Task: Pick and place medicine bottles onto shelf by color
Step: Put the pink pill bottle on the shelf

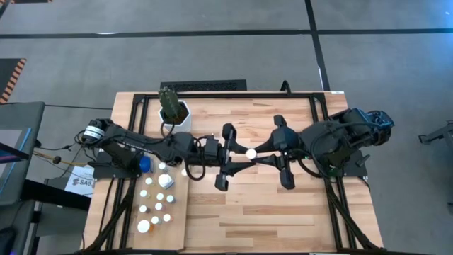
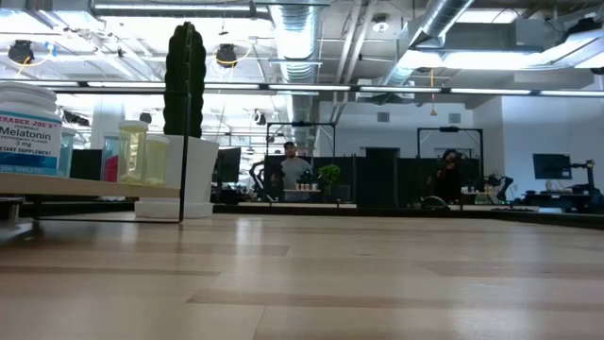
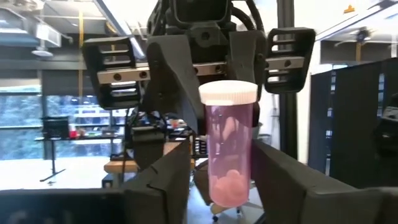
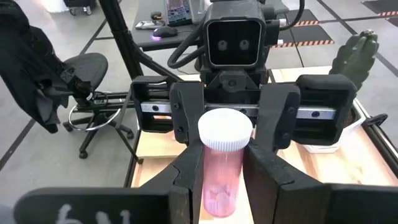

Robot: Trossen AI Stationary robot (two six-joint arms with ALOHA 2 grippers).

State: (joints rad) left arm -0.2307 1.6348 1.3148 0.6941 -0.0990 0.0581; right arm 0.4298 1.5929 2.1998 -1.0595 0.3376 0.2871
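A pink medicine bottle (image 1: 250,152) with a white cap stands upright in the air above the table's middle, between my two grippers, which face each other. My right gripper (image 4: 224,155) comes from the right and is shut on the bottle. My left gripper (image 3: 221,149) comes from the left. Its fingers stand on either side of the same bottle (image 3: 229,155), with a narrow gap showing at one finger (image 3: 177,168). The shelf (image 1: 177,219), a pale board at the table's left, carries several bottles (image 1: 157,205). My right gripper pinches the pink bottle's body (image 4: 211,174), below the white cap, between its two fingers. The fingers come slanting downward from the table's right side. The bottle stands upright with its cap on top, lifted clear of the table.
A white pot with a cactus (image 1: 175,113) stands at the far edge near the shelf, and also shows in the low view (image 2: 184,142). A blue-capped bottle (image 1: 144,164) lies by the left arm. The raised shelf edge (image 2: 85,189) carries a Melatonin bottle (image 2: 28,132).
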